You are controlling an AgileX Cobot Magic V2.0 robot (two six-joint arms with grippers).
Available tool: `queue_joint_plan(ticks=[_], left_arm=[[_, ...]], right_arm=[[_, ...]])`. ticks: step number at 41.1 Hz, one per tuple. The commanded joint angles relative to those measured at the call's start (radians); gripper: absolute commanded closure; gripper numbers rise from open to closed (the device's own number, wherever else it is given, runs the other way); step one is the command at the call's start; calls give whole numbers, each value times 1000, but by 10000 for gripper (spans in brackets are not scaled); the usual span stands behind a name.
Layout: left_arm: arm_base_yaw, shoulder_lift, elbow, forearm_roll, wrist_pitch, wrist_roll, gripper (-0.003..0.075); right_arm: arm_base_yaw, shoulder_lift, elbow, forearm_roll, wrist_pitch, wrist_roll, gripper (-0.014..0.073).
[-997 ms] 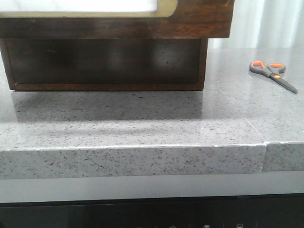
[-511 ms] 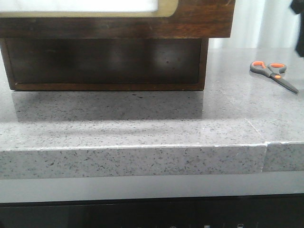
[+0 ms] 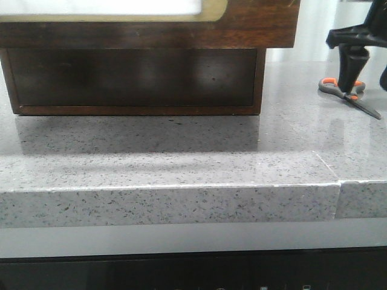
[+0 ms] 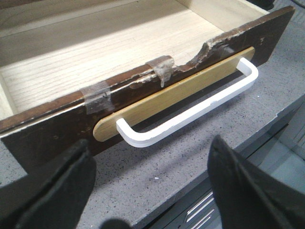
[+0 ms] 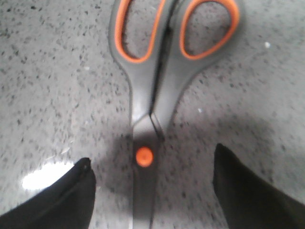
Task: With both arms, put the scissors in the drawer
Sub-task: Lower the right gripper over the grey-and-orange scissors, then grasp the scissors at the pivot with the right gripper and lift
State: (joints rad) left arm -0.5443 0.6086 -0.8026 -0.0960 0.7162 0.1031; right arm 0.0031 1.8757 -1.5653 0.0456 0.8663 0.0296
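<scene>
The scissors [image 3: 331, 86] lie flat on the grey counter at the far right, with grey handles, orange-lined loops and dark blades. My right gripper [image 3: 367, 83] is open and hangs just above them. In the right wrist view its fingers straddle the scissors [image 5: 147, 114] near the orange pivot without touching, and the right gripper [image 5: 151, 191] holds nothing. The drawer [image 3: 254, 24] is pulled out at the upper left. In the left wrist view the drawer [image 4: 47, 126] shows a bare pale wood floor, a pale panel and a white handle [image 4: 190, 117]. My left gripper [image 4: 150, 191] is open and empty, just in front of the handle.
Under the drawer stands the dark brown cabinet body [image 3: 133, 78]. The counter's front edge [image 3: 181, 205] runs across the view, with a seam [image 3: 337, 181] at the right. The drawer's front top edge is chipped and patched with tape [image 4: 97, 93].
My right gripper has come down into the front view from the upper right and now hangs over the scissors. The scissors and drawer have not moved.
</scene>
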Motion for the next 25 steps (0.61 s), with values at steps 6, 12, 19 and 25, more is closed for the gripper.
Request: queue_joint_plan(ticks=[6,12,19,25], left_arm=[[-8,0,-33,-15,-86,-11,227],[-8,0,-33,-15,-86,-11,227],[-8,0,-31,-15,-86,-11,227],[-8,0,-31,-15,-86,-11,227]], right_arm=[[1,14,-92,10,19,-9,55],[1,42,-121,10,59,-18,60],[1,42,-121,10,77,-37,291],[1,42,-121,10,81,-37,491]])
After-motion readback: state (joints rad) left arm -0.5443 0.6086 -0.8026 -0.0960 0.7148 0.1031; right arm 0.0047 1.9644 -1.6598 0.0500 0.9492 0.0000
